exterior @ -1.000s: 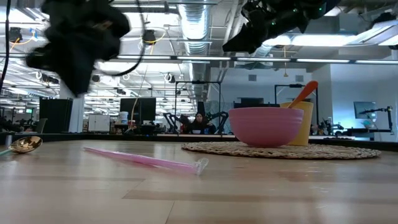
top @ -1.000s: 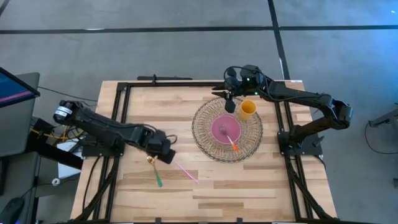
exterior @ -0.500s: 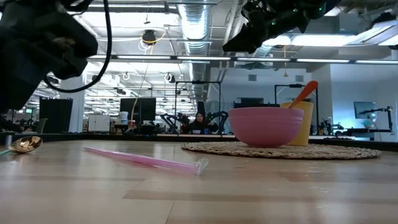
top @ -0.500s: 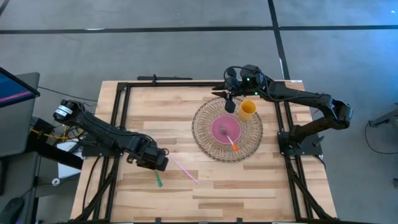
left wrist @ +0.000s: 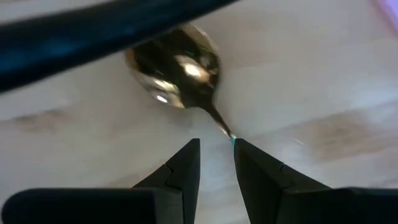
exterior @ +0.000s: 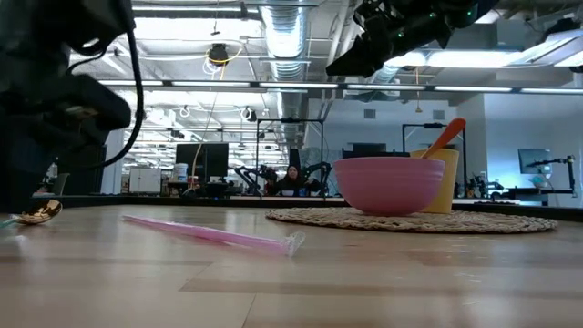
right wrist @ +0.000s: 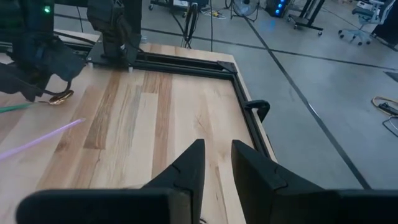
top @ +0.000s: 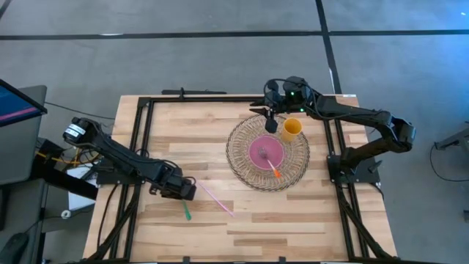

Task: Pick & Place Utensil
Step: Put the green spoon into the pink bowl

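My left gripper (left wrist: 216, 163), fingers slightly parted and grasping nothing, hangs low over the gold spoon (left wrist: 177, 65) on the table, its green handle running back between my 2 fingertips.

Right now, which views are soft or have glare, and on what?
Left wrist view: the gold spoon bowl carries bright highlights and looks soft, with a blurred dark bar across the top. Low view: the left arm is a dark out-of-focus mass; the pink straw and pink bowl read clearly. High view: even light.
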